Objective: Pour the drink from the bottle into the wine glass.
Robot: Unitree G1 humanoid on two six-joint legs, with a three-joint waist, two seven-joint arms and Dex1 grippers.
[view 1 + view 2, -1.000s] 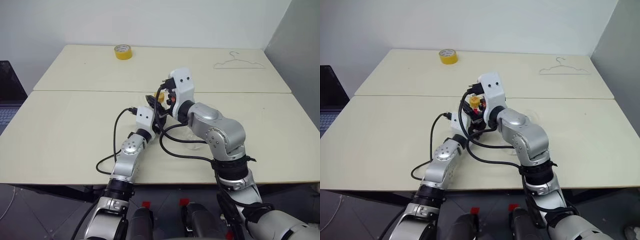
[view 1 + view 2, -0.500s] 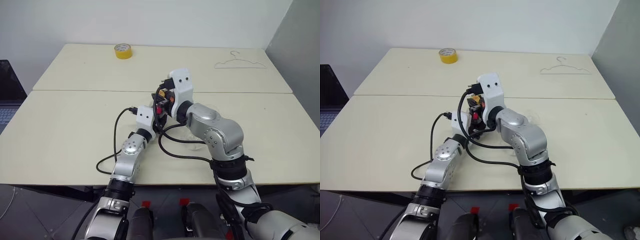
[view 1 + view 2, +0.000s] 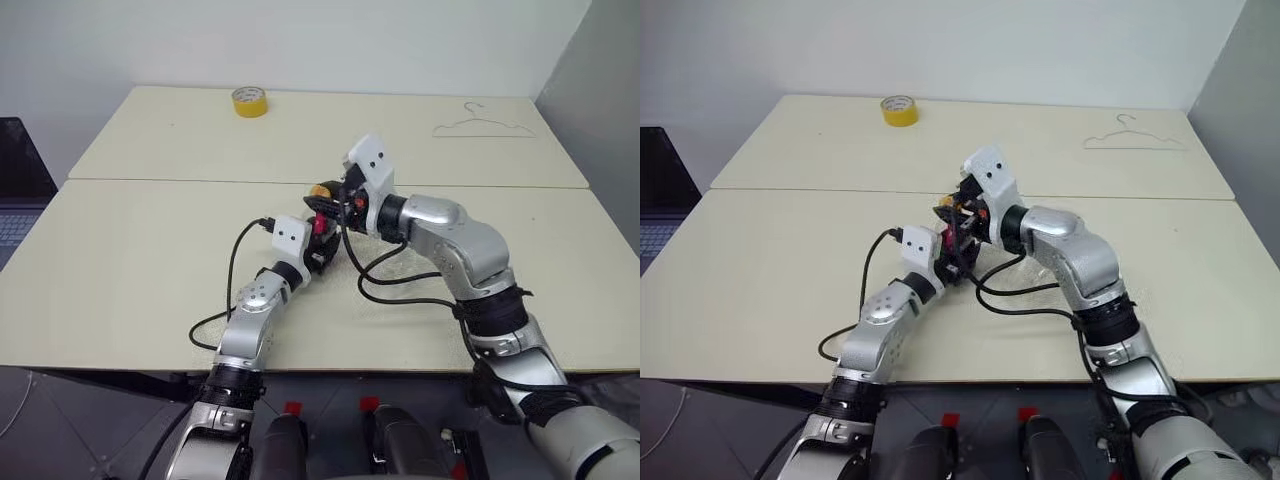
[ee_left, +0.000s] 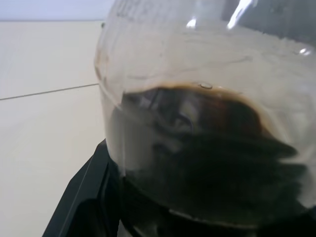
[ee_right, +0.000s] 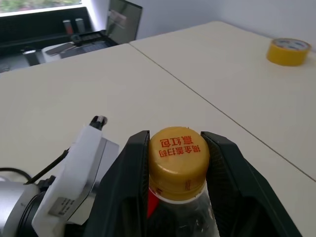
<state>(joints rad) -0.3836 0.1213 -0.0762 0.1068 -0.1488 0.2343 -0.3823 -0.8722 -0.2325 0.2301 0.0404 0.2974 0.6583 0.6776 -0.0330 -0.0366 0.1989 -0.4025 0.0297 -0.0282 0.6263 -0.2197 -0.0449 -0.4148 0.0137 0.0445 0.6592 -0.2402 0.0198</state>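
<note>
The step in hand looked to be unscrewing the yellow cap (image 5: pixel 178 157) from the bottle (image 4: pixel 207 148), which sat above the near table (image 3: pixel 120 280) in the middle of the scene, held from below by the left gripper (image 3: pixel 318 250) and taken at the top by the right gripper (image 5: pixel 178 163). The left gripper's fingers were clamped on the rounded body of the bottle, the drink (image 4: pixel 212 163) lying dark in its lower half with a tilted surface (the bottle itself seemed to lean a little). The right gripper's two black fingers (image 5: pixel 129 168) were pressed on either side of the cap. To do this well, I judged that the left grip should hold firm enough that the body does not spin, yet not so hard as to squeeze the soft plastic; the right wrist should turn about the cap's own axis, and the bottle ought to come upright before the cap lifts, lest cola spill. The wine glass could not be made out with any certainty behind the right arm. The cap bore red Chinese characters in two short rows, which I could not read surely; a red label (image 5: pixel 152 202) showed just below it, its writing hidden. A yellow tape roll (image 3: pixel 249 100) and a wire hanger (image 3: pixel 483 125) lay well apart on the far table.
</note>
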